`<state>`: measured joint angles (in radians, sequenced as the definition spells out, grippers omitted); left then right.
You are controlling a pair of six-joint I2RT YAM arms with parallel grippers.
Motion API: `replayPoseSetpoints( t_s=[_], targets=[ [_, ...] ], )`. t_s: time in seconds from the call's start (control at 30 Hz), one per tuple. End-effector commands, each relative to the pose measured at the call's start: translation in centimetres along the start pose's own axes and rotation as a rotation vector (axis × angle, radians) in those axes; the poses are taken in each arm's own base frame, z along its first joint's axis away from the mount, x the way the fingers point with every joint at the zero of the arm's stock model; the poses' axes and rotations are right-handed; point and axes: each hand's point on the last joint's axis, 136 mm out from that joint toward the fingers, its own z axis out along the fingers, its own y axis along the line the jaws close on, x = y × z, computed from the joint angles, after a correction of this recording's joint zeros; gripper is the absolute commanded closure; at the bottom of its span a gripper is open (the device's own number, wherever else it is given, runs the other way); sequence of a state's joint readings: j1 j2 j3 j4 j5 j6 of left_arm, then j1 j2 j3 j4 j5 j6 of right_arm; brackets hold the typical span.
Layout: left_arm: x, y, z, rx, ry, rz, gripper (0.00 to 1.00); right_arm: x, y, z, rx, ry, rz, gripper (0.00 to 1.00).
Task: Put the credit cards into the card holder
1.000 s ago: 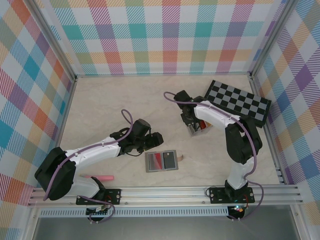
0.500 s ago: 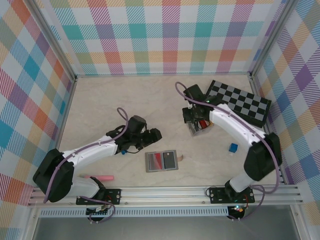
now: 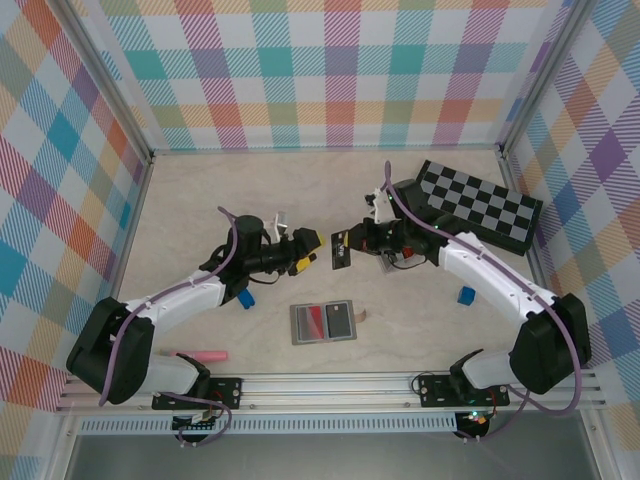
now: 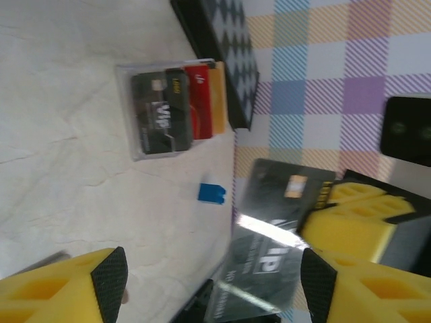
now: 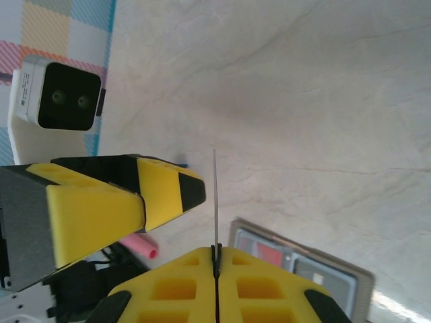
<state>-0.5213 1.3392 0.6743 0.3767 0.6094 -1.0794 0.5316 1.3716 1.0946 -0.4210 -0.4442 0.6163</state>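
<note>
Black card point(image 3: 341, 250) gripped edge-on in right tool point(image 3: 352, 243), just beyond card holder point(image 3: 325, 322). Bring released left tool point(image 3: 308, 250) squarely over free edge; clamp firmly before releasing.

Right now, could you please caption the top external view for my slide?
Right tool offers a black credit card to the open left tool; card holder lies open nearby.

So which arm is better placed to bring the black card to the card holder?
Likely the right: the right pincer is shut on the black card, and the card holder lies open nearby. The left pincer is open, gripping nothing.
</note>
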Motion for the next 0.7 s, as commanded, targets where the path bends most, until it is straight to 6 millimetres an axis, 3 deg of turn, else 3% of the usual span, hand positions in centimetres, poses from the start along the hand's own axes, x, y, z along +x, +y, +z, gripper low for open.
replayPoseSetpoints(
  t_s=[0.0, 0.17, 0.33, 0.67],
  targets=[
    [0.3, -2.6, -0.2, 0.111, 0.042, 0.045, 0.31, -0.6, 2.4, 0.1, -0.152, -0.003, 0.031, 0.93],
    [0.3, -2.3, -0.3, 0.103, 0.035, 0.041, 0.35, -0.6, 2.8, 0.4, -0.226, 0.018, 0.064, 0.93],
    [0.3, -2.9, -0.3, 0.117, 0.039, 0.049, 0.46, -0.6, 3.0, 0.7, -0.268, 0.03, 0.079, 0.92],
    [0.5, -4.0, -1.0, 0.148, 0.035, 0.073, 0.81, -0.7, 2.1, 1.3, -0.281, 0.042, 0.117, 0.89]
  ],
)
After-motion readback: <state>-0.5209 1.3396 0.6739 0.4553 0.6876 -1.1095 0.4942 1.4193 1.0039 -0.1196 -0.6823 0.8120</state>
